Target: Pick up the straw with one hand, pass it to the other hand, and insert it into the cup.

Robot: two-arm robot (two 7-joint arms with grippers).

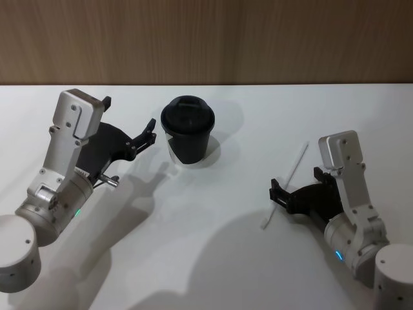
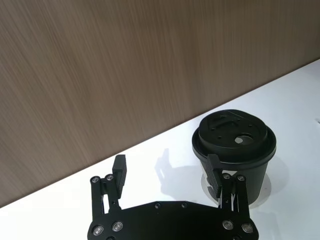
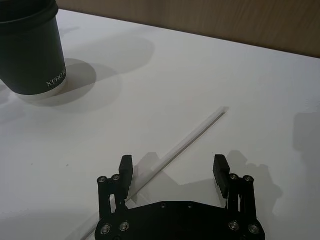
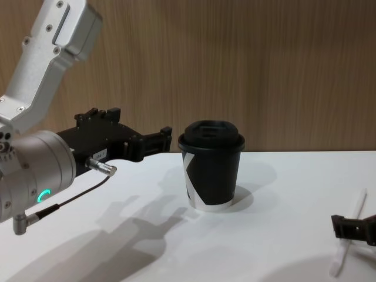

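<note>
Both hang wide open and empty: left gripper [image 2: 166, 164] beside the cup [image 2: 234, 137], right gripper [image 3: 173, 162] low over the straw [image 3: 186, 138]. The straw's near end sticks out past it.

We look across a matte white table [image 1: 213, 194] that fills the view from three o'clock round to nine. At twelve o'clock a brown wood-grain wall [image 1: 206, 39] meets its far edge in a straight line. Soft, overlapping grey shadows [image 1: 129, 245] lie on the tabletop toward six o'clock.
</note>
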